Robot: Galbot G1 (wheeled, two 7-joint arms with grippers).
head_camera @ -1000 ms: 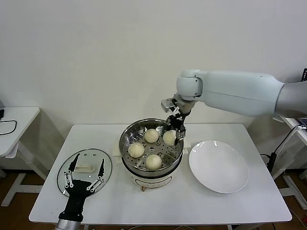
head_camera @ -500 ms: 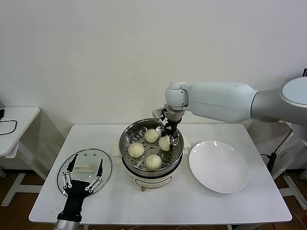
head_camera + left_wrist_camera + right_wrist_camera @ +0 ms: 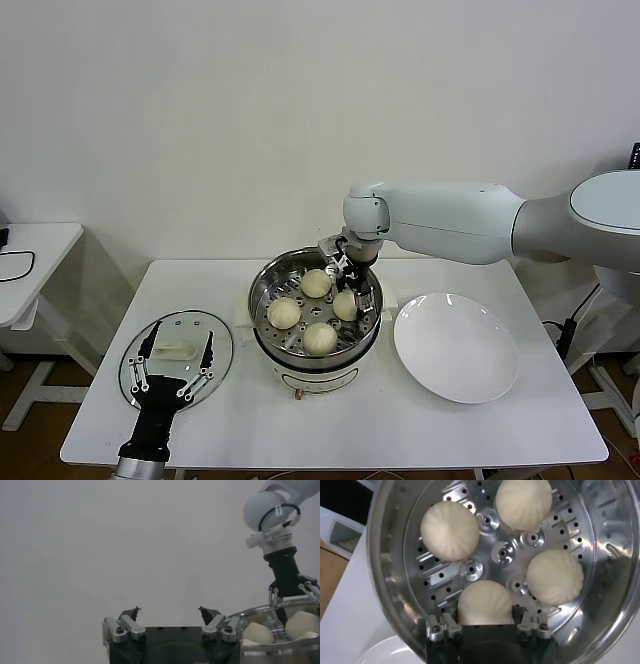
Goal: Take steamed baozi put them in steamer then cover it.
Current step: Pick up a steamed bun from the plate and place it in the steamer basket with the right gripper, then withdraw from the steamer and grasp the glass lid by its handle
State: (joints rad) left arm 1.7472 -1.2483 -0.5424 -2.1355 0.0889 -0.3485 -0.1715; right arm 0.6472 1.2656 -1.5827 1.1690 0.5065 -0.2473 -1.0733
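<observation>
The steamer [image 3: 262, 290] stands mid-table on its white base. Three baozi [image 3: 316, 283] lie on its perforated floor. My right gripper [image 3: 352, 291] reaches down into the pot and is opening around a fourth baozi [image 3: 345, 305], low at the pot's right side. In the right wrist view this baozi [image 3: 485, 602] sits between my fingers [image 3: 522, 620], down near the steamer's floor [image 3: 445, 570]. The cover [image 3: 186, 325], a glass lid with a white handle, lies flat at the table's front left. My left gripper [image 3: 178, 352] hovers open over it, also shown open in the left wrist view [image 3: 169, 611].
A white plate [image 3: 456, 347] with nothing on it lies right of the steamer. The table's front edge runs close under the lid. A small side table [image 3: 30, 250] stands off to the far left.
My right gripper has moved left and down into the pot with the fourth baozi. The left arm has not moved.
</observation>
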